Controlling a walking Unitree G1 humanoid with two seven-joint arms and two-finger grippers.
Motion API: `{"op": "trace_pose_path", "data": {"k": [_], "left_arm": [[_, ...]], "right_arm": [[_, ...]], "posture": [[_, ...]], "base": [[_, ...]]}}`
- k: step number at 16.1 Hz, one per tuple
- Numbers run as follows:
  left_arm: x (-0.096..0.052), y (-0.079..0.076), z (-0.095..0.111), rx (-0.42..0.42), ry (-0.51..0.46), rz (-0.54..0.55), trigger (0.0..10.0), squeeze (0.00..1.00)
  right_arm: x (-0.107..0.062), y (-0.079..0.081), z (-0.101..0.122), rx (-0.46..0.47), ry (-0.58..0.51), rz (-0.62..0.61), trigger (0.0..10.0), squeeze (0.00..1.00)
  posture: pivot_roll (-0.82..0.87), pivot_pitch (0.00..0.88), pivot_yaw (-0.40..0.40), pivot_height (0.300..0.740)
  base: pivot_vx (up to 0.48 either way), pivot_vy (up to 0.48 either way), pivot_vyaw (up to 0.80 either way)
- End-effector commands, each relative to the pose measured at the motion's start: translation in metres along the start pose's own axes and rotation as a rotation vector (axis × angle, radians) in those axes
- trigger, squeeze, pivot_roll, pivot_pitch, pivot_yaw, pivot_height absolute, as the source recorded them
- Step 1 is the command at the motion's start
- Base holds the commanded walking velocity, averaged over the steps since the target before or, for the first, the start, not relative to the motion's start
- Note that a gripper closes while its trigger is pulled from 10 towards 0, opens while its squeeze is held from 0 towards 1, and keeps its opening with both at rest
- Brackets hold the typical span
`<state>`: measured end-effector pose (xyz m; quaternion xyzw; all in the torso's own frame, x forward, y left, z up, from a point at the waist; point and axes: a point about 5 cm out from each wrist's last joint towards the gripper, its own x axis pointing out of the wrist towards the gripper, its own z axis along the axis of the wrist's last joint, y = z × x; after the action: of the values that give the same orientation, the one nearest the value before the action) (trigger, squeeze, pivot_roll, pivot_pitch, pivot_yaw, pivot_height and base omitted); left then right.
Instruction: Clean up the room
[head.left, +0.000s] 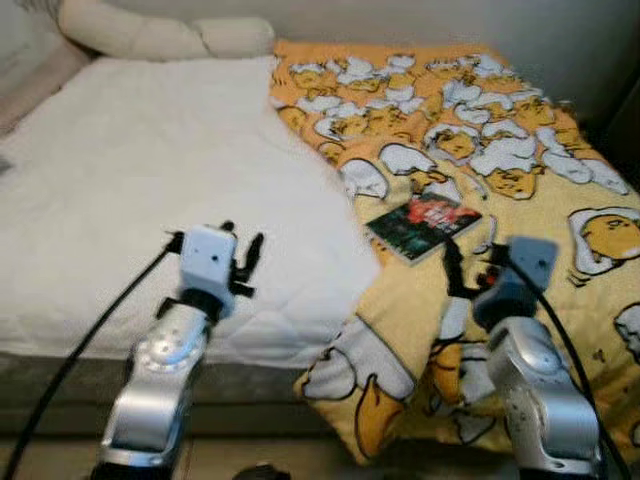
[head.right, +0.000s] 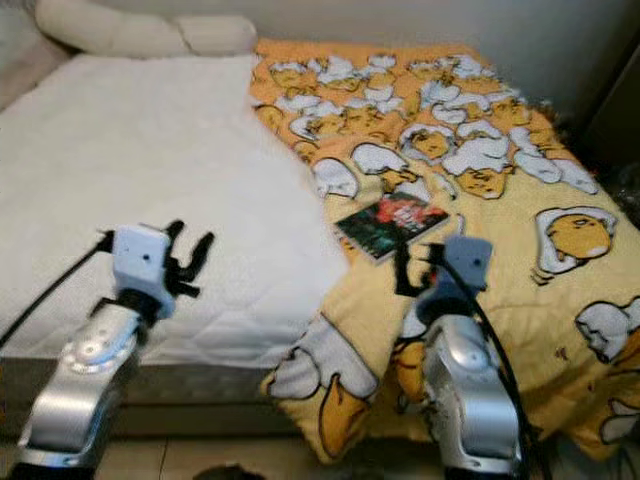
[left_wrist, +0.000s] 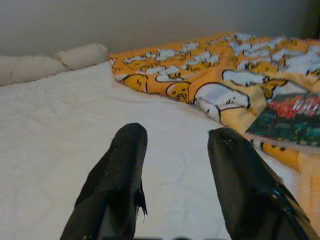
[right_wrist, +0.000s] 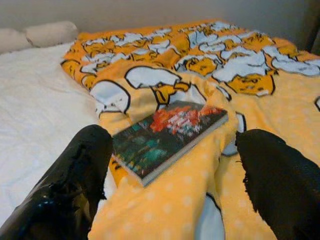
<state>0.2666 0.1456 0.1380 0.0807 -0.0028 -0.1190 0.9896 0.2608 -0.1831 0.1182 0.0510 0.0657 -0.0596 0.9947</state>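
Book on the yellow blanket, both pincers spread and empty.

The book (head.left: 424, 228) lies flat on the blanket (head.left: 520, 160), near the fold where it meets the bed's white sheet (head.left: 150, 180); its long axis runs diagonally, near-left to far-right. The right pincer (right_wrist: 175, 185) hovers just before it, fingers apart. The left pincer (left_wrist: 175, 170), also apart, hangs over the sheet.

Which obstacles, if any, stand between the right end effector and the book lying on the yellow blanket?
Probably none, so yes. The right end effector is open and points at the book, which lies flat on the blanket just ahead, with nothing between them.
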Motion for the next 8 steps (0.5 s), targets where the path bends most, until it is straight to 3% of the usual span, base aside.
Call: {"op": "trace_pose_path", "data": {"k": [1, 3, 8], "left_arm": [[0.0019, 0.0039, 0.0014, 0.011, -0.006, 0.017, 10.0, 0.0], [0.0037, 0.0044, -0.0001, -0.023, -0.01, 0.026, 10.0, 0.0], [0.0054, 0.0096, -0.0023, -0.013, 0.015, 0.027, 10.0, 0.0]], "right_arm": [[0.0017, 0.0008, 0.0014, 0.008, -0.004, 0.006, 10.0, 0.0], [0.0042, 0.0086, 0.0029, -0.018, -0.001, 0.068, 10.0, 0.0], [0.0058, 0.009, 0.0016, -0.013, 0.007, 0.074, 10.0, 0.0]], "posture": [[0.03, 0.012, 0.009, 0.74], [0.02, 0.025, 0.009, 0.74], [0.03, 0.028, 0.01, 0.74]], "base": [[0.0, 0.0, 0.0], [0.0, 0.0, 0.0], [0.28, 0.0, 0.0]]}}
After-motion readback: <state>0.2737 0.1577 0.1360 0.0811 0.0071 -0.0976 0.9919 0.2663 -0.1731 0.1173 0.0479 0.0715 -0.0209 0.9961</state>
